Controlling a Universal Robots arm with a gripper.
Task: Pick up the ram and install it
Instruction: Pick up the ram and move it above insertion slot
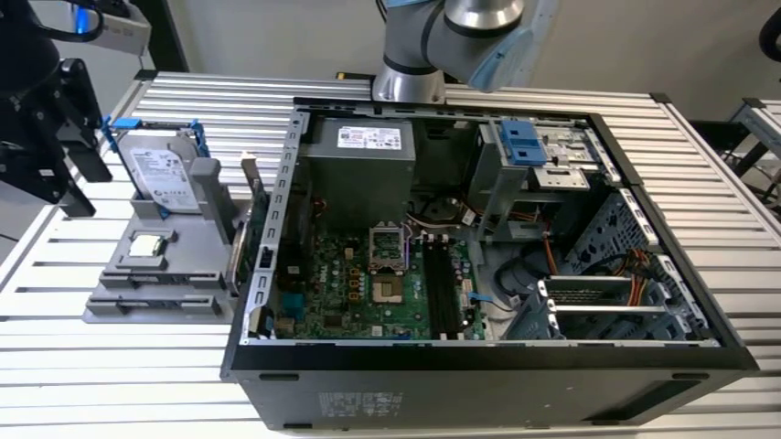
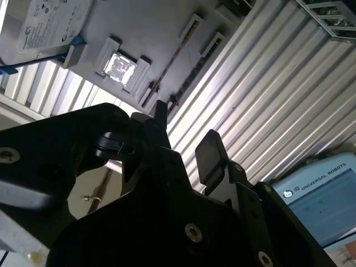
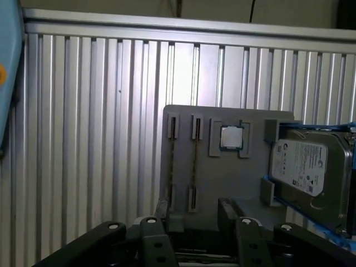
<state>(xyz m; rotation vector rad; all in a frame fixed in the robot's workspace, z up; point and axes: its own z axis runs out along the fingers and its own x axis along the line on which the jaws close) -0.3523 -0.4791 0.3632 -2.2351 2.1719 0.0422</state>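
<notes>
Two ram sticks stand on edge in the grey holder (image 3: 222, 183), seen as thin dark lines: one ram (image 3: 172, 161) and a second ram (image 3: 194, 161) beside it. In the second wrist view the same ram sticks (image 2: 169, 64) run across the holder. My gripper (image 3: 193, 210) hangs well above the holder, roughly over the ram sticks, open with nothing between its black fingers (image 3: 162, 211). It also appears as the gripper (image 2: 186, 130) in the second wrist view. The motherboard's black slots (image 1: 442, 288) lie inside the open computer case (image 1: 488, 361).
On the holder (image 1: 159, 274) also sit a small square silver chip (image 3: 231, 137) and a silver hard drive (image 3: 308, 172) in a blue frame. Everything rests on a slatted metal table (image 1: 110, 366). A screen (image 2: 322, 203) stands off the table's edge.
</notes>
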